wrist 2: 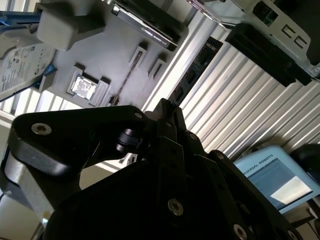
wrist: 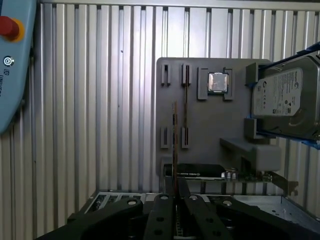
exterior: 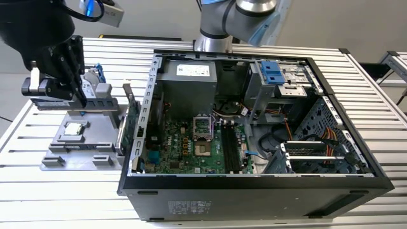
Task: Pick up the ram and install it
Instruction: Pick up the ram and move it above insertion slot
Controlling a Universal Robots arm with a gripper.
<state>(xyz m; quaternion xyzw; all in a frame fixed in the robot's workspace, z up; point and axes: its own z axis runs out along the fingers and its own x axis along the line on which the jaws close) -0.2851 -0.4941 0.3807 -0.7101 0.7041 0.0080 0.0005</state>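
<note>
My hand (exterior: 81,101) hangs at the exterior view's left under a bulky black wrist (exterior: 32,24), with its fingers pointing down. In the first wrist view my two black fingers (wrist: 155,215) meet at their tips, pressed together on the thin edge of the ram (wrist: 174,145), which sticks straight out from between them. My arm's grey base (exterior: 213,33) stands upright at the far side.

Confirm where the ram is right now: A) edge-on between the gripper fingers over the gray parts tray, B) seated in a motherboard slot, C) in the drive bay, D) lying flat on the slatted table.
A: in the first wrist view the ram runs as a thin edge straight into the gripper, crossing in front of the gray parts tray.
</note>
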